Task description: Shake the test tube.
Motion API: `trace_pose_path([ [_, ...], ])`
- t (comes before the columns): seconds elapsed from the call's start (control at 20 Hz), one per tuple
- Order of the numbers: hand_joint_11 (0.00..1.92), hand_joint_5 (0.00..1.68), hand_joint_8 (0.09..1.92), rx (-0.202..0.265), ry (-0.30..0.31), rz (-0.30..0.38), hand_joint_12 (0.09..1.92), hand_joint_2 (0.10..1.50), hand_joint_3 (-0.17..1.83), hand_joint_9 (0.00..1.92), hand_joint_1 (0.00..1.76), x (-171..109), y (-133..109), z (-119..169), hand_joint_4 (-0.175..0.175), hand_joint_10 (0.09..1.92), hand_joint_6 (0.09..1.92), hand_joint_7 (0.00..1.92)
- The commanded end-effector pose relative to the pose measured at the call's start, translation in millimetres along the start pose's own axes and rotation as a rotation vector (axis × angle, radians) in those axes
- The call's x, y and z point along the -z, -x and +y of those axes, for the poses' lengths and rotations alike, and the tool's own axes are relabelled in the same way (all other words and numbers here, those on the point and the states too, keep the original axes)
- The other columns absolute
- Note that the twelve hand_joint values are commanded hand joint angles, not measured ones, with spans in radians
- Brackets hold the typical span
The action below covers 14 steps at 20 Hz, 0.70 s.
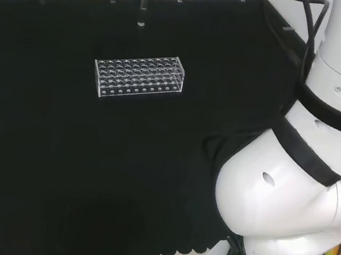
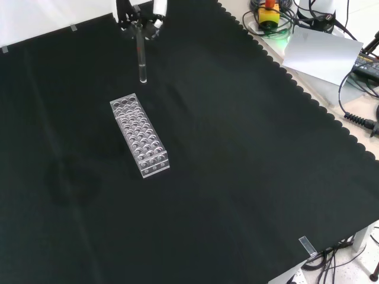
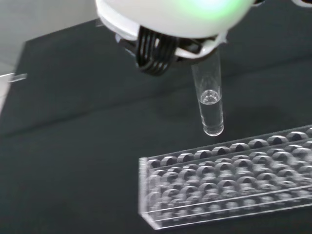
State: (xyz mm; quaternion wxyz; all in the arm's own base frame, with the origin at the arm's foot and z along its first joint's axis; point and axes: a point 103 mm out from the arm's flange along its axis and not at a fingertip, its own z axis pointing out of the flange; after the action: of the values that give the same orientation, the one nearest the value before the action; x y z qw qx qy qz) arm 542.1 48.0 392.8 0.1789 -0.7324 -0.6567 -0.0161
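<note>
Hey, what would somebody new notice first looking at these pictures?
Probably the clear glass test tube hanging upright from the black and white hand at the front view's top, a little clear liquid in its bottom. Just below it, the clear plastic tube rack stands empty on the black cloth.

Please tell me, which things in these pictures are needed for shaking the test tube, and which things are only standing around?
Part of the job:
- test tube, held upright above the cloth, a little clear liquid in its bottom
- hand, gripping the tube's top

Only standing around:
- clear tube rack, its holes look empty
- cables beside the black cloth
</note>
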Motion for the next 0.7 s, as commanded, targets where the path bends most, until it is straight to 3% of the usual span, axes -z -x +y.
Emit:
trace_pose_path([
  [0.05, 1.27, 1.32, 0.5, -0.204, 0.038, -0.064, 0.85, 0.66, 0.63, 1.63, 1.23, 7.7, 83.8, 1.3, -0.175, 0.64, 0.56, 1.71],
  [0.25, 1.27, 1.32, 0.5, -0.332, 0.06, -0.113, 0.85, 0.66, 0.63, 1.63, 1.23, 17.5, 130.9, -0.3, -0.175, 0.65, 0.56, 1.71],
  [0.4, 1.27, 1.32, 0.5, -0.377, 0.077, -0.149, 0.85, 0.66, 0.63, 1.63, 1.23, 23.3, 149.9, -2.2, -0.175, 0.65, 0.56, 1.71],
  [0.55, 1.27, 1.32, 0.5, -0.386, 0.084, -0.14, 0.85, 0.66, 0.63, 1.63, 1.23, 26.4, 155.5, -2.2, -0.175, 0.65, 0.56, 1.71],
  [0.7, 1.27, 1.32, 0.5, -0.358, 0.078, -0.119, 0.85, 0.66, 0.63, 1.63, 1.23, 24.3, 144.4, 0.2, -0.175, 0.65, 0.56, 1.71],
])
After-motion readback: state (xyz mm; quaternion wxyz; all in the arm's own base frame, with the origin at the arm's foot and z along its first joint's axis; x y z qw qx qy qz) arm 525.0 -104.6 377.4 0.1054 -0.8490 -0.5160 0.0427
